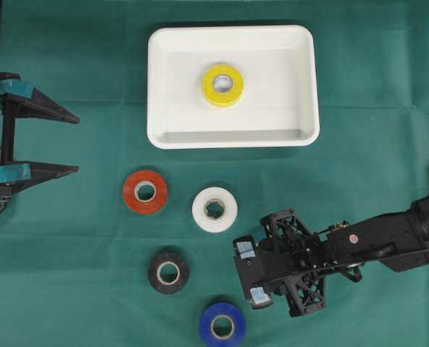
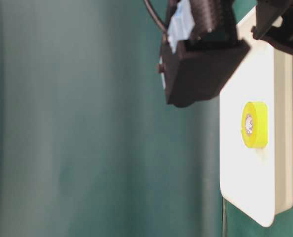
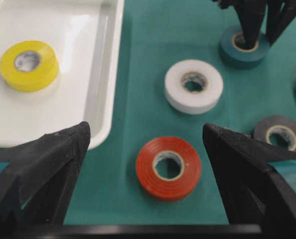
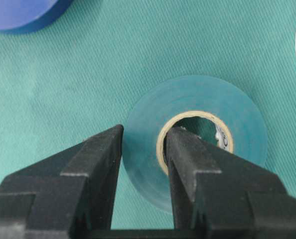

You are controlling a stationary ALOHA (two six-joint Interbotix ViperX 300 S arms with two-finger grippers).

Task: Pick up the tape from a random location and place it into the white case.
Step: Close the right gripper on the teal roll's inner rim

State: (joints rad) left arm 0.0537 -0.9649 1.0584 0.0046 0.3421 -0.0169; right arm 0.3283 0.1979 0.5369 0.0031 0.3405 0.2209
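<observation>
A green tape roll [image 4: 237, 114] lies flat on the green cloth. My right gripper [image 4: 147, 130] is shut on its wall, with one finger inside the core and the other outside. Overhead, the right gripper [image 1: 252, 273] covers that roll; the left wrist view shows the green roll [image 3: 232, 52] under the fingers. The white case [image 1: 157, 87] stands at the back with a yellow tape [image 1: 223, 84] lying in it. My left gripper [image 1: 76, 144] is open at the left edge and holds nothing; its wrist view shows a red tape [image 3: 168, 168] on the cloth beyond the open fingers.
More rolls lie on the cloth: red [image 1: 144, 191], white [image 1: 214, 210], black [image 1: 168, 272] and blue [image 1: 222, 325], the blue one close beside the right gripper. The case's raised rim [image 3: 105, 89] is well away from the left gripper's fingers.
</observation>
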